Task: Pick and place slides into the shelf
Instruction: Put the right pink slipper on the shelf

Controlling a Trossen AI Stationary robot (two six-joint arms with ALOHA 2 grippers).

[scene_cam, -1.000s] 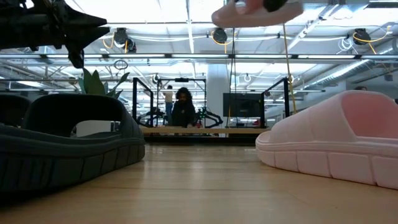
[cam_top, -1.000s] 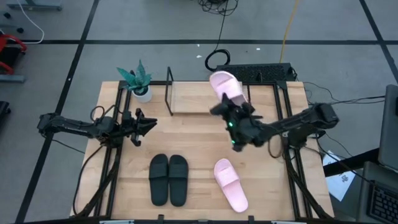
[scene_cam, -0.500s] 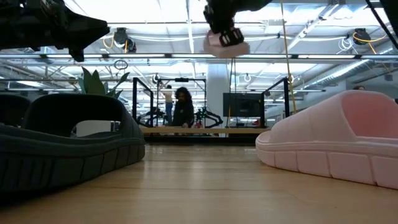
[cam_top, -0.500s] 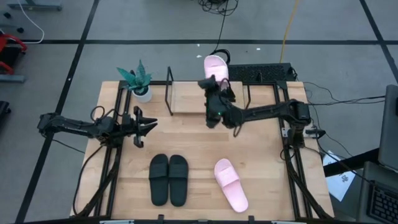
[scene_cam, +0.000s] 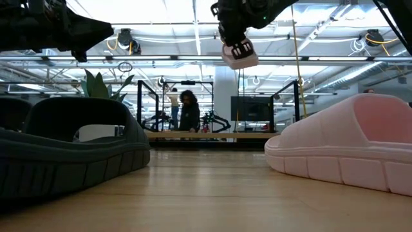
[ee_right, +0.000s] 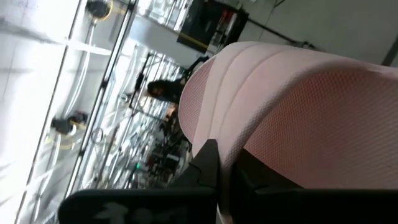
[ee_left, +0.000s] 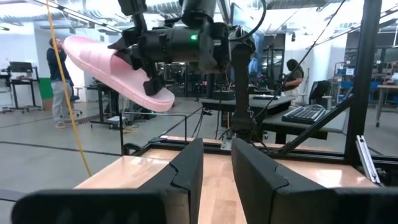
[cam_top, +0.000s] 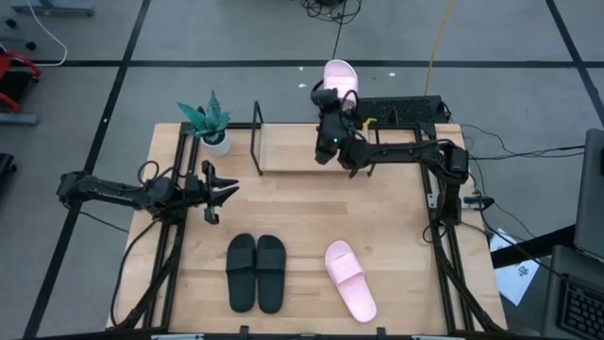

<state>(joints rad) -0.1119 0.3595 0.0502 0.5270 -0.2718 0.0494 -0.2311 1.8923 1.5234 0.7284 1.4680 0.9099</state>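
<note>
Right gripper (cam_top: 327, 102): clamped tight on a pale pink slide (cam_top: 340, 76), held high in the air past the far edge of the table, beyond the shelf (cam_top: 283, 149). Strap pinched between the dark fingers (ee_right: 208, 163) in the right wrist view; sole tilted, toe pointing away from the table.

Carried since a second ago from above the table's middle, across the shelf board, and now out over the floor behind it. Half a second back, closer to the shelf's rear edge; now farther out and more to the right. Seemingly an overshoot or a swing to reorient, so likely a return toward the board before any release.

Left gripper (cam_top: 215, 190): hovering above the left side of the table, fingers (ee_left: 186, 168) parted a little, holding nothing, unmoved throughout.

Black pair (cam_top: 256, 272) and second pink slide (cam_top: 349, 280): unchanged on the near part of the tabletop, not yet shelved. Shelf board bare.
</note>
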